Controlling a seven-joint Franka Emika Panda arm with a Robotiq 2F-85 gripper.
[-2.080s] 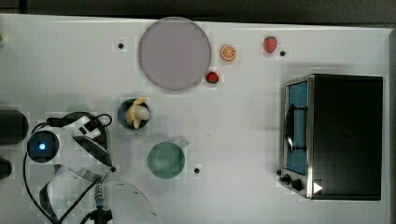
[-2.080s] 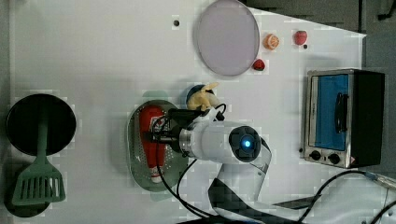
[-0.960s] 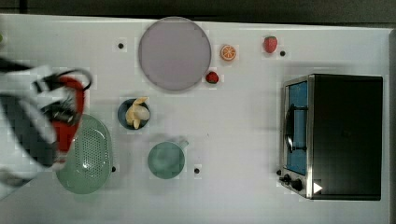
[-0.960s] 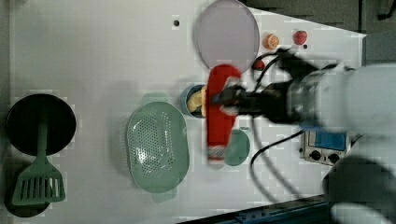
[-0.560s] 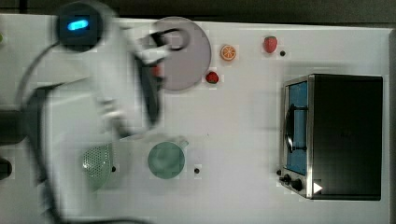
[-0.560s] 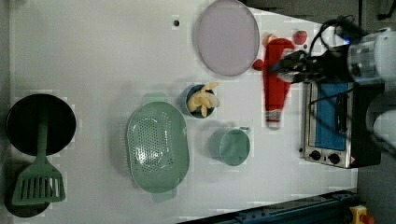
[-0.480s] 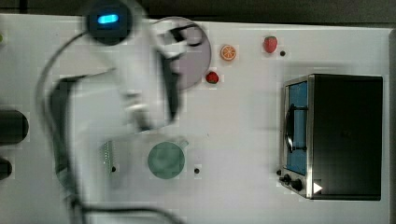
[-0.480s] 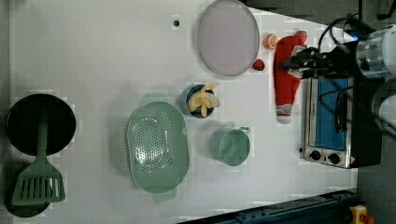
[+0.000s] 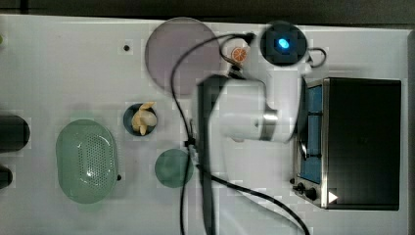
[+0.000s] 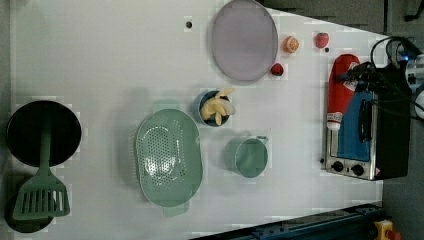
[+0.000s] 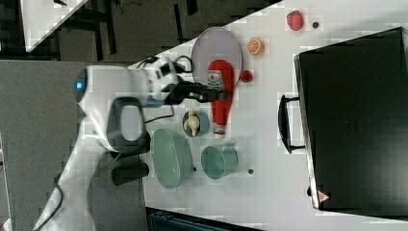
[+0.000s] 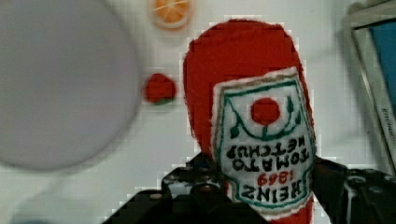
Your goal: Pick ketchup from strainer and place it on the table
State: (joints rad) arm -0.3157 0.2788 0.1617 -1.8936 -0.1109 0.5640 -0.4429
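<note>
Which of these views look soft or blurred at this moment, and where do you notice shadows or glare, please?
Wrist view: the ketchup label reads sharply, while the plate looks soft. Top view: the arm is smeared and pale, and the strainer carries a small bright glint. Left view: the strainer and cup cast faint shadows on the table.

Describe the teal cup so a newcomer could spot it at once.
Start at the white table and find the pale green oval strainer, the biggest green thing there. The teal cup stands just to the left view's right of it, apart from it. It is round, smaller, without holes, and empty, unlike the blue bowl of banana nearby.
</note>
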